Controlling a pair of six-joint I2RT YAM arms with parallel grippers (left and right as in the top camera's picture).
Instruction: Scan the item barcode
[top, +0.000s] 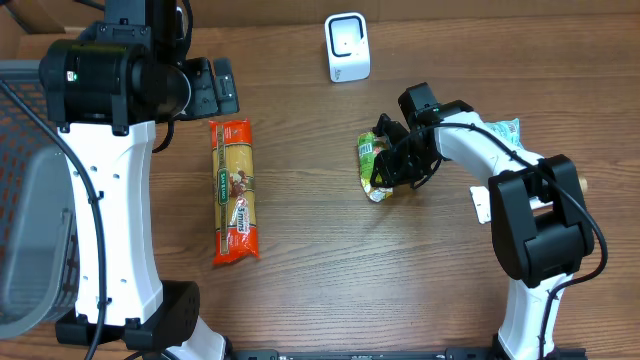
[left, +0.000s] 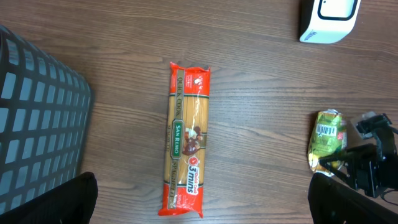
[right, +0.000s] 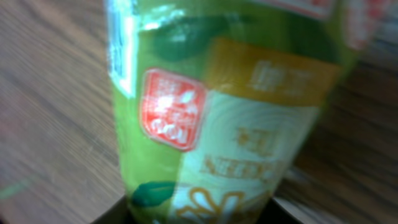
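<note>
Right pincer (top: 392, 165) clamped on green packet (top: 372, 160) lying on desk (top: 330, 270), left pincer (top: 213, 90) wide open near red pasta pack (top: 235, 190), white scanner (top: 347, 47) apart.

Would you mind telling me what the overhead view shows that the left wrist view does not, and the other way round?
Only the overhead shows the left arm, most of the right arm and a greenish packet partly hidden behind it. Only the left wrist view makes out the bars on the white barcode label of the green packet. Both show the pasta packet, the white scanner, the mesh basket and the right gripper at the green packet.
</note>
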